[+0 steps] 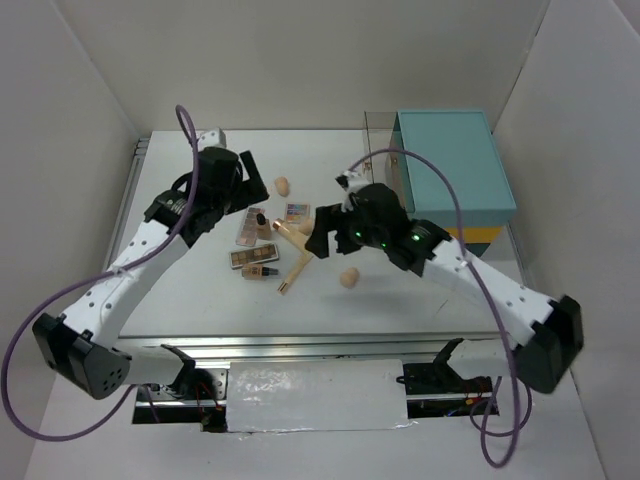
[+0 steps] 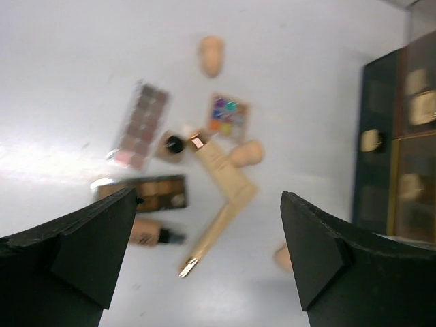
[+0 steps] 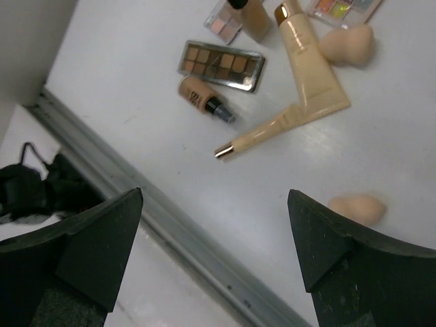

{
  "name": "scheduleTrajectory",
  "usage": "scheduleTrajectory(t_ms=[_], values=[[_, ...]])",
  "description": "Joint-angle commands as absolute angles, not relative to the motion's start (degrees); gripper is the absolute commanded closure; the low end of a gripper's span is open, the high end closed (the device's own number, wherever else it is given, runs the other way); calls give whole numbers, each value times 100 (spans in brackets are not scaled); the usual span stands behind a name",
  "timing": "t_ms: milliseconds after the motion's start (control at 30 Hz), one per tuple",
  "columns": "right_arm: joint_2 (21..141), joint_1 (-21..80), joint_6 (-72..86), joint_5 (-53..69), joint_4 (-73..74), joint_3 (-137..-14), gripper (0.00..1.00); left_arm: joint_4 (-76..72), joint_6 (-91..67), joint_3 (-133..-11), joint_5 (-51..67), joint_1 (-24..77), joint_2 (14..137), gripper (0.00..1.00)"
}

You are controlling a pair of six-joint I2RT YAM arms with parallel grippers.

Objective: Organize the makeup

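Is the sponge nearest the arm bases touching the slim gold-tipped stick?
Apart. Right wrist view shows bare table between the sponge and the stick.

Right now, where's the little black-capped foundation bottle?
In the top view, the foundation bottle lies on its side left of centre, just below the brown eyeshadow palette and left of the slim gold stick.

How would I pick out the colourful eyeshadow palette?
From the big teal case, look left to the makeup pile mid-table. The small square palette sits at its far edge. Only it has bright multicoloured pans; the other palettes are brown and pink.
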State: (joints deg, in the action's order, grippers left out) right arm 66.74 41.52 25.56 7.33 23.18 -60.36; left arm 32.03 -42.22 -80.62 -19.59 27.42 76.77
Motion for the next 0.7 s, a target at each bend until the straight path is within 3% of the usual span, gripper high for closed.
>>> scheduleTrajectory(t_ms=[0,200,367,500,667], values=[[7687,4350,1873,274,1924,-7012,6,4445,-4139,-7884,-2872,2830,7244,1],[10261,4438,1064,-457,2618,-8796,11,5403,-3780,-7708,-3355,2883,6101,1],[11327,4421,633,-229,2636,-9693,14,5318,-3551,-6690,-4051,2839,5109,1],[12101,4421,519,-26,2996,-10493,25,4879,-3569,-5960,-3754,2830,4536,1],[12498,4395,527,-202,2892,-10521,28,4720,-3375,-5871,-3463,2856,4403,1]])
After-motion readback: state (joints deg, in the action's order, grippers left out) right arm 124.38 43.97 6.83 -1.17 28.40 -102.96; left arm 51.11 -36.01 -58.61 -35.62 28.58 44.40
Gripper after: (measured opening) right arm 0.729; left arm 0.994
